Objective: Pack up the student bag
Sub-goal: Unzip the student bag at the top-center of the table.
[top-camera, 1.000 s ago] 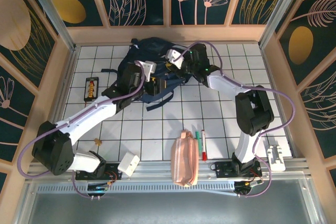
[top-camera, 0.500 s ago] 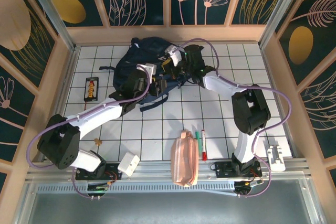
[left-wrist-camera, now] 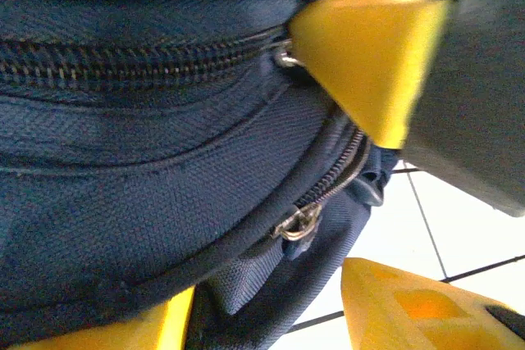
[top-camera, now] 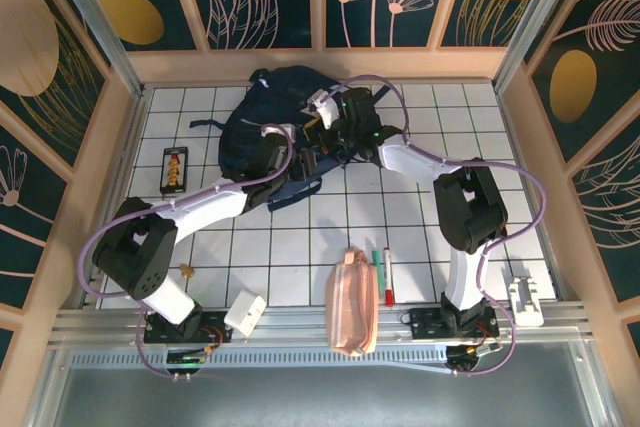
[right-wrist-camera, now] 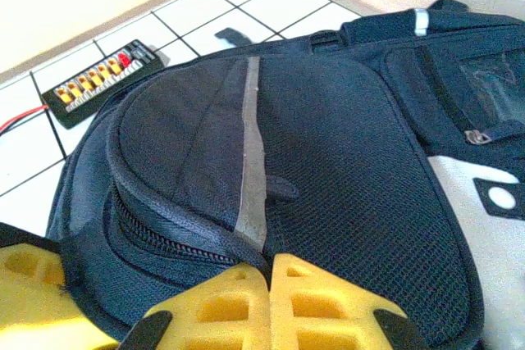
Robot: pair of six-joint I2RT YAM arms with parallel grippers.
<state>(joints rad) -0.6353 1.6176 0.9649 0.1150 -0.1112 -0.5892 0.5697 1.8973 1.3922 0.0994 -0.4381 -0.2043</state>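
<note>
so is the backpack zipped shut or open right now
Shut, as far as shows: the student bag has its zipper teeth meshed in both wrist views, and no lining shows. Its far side is hidden.

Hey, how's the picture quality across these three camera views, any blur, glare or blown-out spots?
Top external: evenly lit and sharp, backpack dark with little detail. Left wrist: backpack weave and zipper fairly clear, the yellow finger at upper right soft, white tile washed out. Right wrist: backpack sharp, its white patch glaring.
</note>
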